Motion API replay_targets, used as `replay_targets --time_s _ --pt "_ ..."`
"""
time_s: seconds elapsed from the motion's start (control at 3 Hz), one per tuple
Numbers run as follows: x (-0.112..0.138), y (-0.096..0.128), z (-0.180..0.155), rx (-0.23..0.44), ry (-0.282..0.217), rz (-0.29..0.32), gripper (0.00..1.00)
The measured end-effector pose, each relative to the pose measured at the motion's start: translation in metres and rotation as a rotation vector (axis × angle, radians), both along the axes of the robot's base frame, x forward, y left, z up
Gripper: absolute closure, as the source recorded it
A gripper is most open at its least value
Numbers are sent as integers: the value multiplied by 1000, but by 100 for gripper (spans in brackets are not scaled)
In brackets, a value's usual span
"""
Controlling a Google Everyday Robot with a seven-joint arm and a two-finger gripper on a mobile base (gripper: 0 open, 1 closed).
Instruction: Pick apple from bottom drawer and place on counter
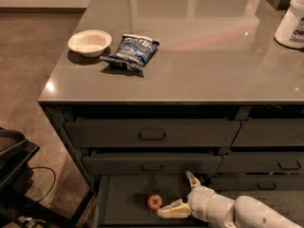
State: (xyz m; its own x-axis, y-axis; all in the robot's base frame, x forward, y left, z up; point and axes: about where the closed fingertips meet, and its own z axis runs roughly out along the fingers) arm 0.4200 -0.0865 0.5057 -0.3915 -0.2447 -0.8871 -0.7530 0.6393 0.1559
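Observation:
A small red apple lies on the dark floor of the open bottom drawer, near its middle. My gripper is inside the drawer just right of the apple, open, with one cream finger low beside the apple and the other raised behind. The fingers do not hold the apple. The white arm comes in from the lower right. The glossy grey counter tops the drawer cabinet above.
A white bowl and a blue chip bag sit on the counter's left part. A white container stands at the far right edge. Two closed drawer fronts with bar handles overhang the open drawer. Dark equipment stands at lower left.

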Motion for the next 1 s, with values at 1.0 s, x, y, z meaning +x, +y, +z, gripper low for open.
replay_targets --time_s 1.0 --pt "41 -57 -65 3 -12 54 0"
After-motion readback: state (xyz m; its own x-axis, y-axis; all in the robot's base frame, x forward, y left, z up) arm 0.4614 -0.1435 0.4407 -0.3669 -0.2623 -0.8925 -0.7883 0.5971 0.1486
